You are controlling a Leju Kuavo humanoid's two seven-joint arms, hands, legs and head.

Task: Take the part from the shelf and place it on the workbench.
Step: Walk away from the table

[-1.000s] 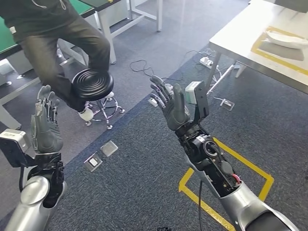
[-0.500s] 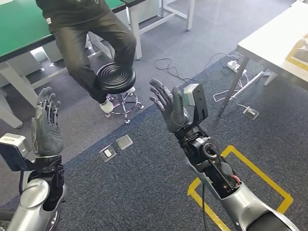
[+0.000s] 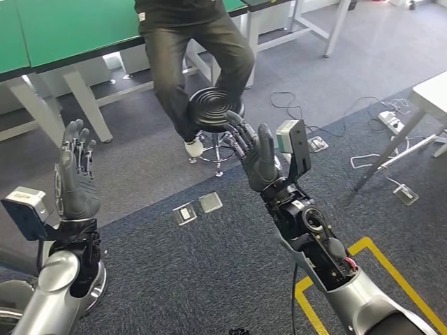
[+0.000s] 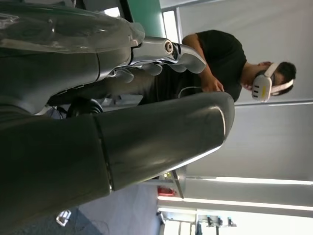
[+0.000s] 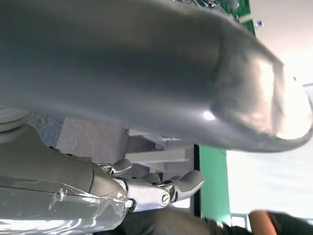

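Evidently in transit rather than at work: holds the left hand [image 3: 76, 174] and the right hand [image 3: 255, 155] raised in front of the body, fingers spread and slack, grasping nothing. Probably keeps them lifted like this to stay clear of furniture while walking, and to be ready for a reach later. Cannot tell where the part or its shelf stands; certainly carries it in neither hand. Faces a person [image 3: 195, 42] seated on the edge of a green-topped table behind a black round stool [image 3: 214, 109], with floor sockets [image 3: 198, 208] set into the carpet just ahead and yellow floor tape [image 3: 369, 248] under the right forearm. Catches the corner of a white table [image 3: 432, 91] at the far right; possibly the workbench, though cannot say.

Against half a second back: swings the whole view, so that stool, person and green-topped table now sit further right, and the white table has nearly slid off the edge. Reads as the robot's own turn to the left, not as furniture moving. Keeps both hands in much the same raised, spread pose.
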